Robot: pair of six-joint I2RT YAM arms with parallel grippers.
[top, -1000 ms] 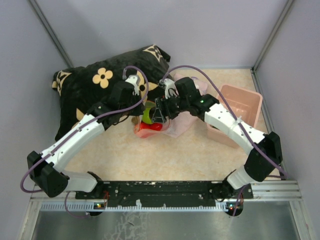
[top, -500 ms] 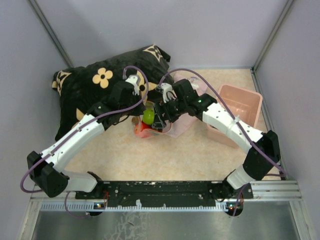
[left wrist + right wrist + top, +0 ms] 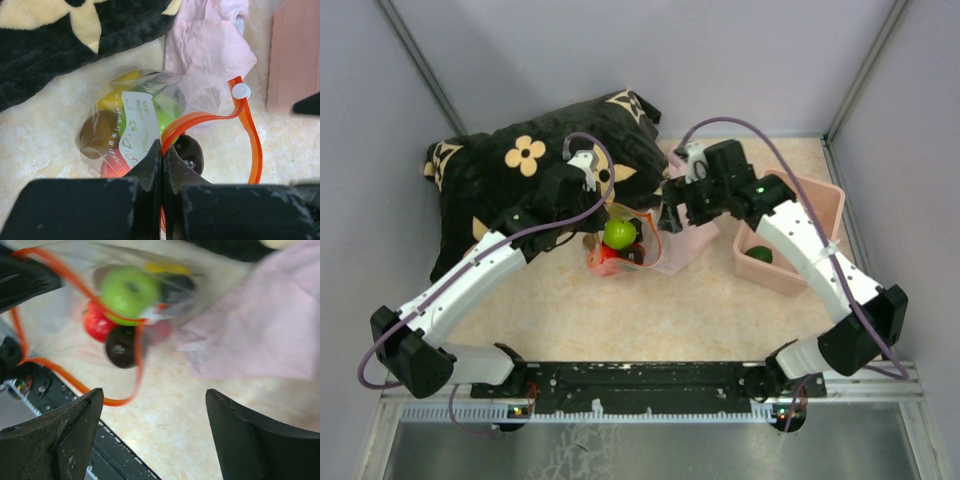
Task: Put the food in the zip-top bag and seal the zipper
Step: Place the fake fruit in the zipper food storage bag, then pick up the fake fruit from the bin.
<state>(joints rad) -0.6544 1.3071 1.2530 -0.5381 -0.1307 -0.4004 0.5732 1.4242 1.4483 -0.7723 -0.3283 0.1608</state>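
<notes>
The zip-top bag (image 3: 620, 250) lies on the table in front of the pillow, its mouth held up and open. My left gripper (image 3: 162, 146) is shut on the orange-red zipper (image 3: 200, 119), which loops round to a white slider tab (image 3: 241, 91). Food sits inside the bag: a lime green fruit (image 3: 618, 233), a red one (image 3: 604, 260), a yellow one (image 3: 117, 97), a brown one (image 3: 95, 137) and a dark one (image 3: 191, 152). My right gripper (image 3: 667, 218) hangs open and holds nothing, to the right of the bag mouth. In the right wrist view the green fruit (image 3: 129, 292) lies beyond its fingertips (image 3: 95, 395).
A black pillow with tan flowers (image 3: 530, 165) lies behind the bag. A pale pink cloth (image 3: 688, 240) is spread under and to the right of the bag. The pink bin (image 3: 820, 205) stands at the right with one green fruit (image 3: 760, 254) in it.
My right gripper opened over the bag mouth, then drew back to the right. The left gripper kept its hold on the zipper.
</notes>
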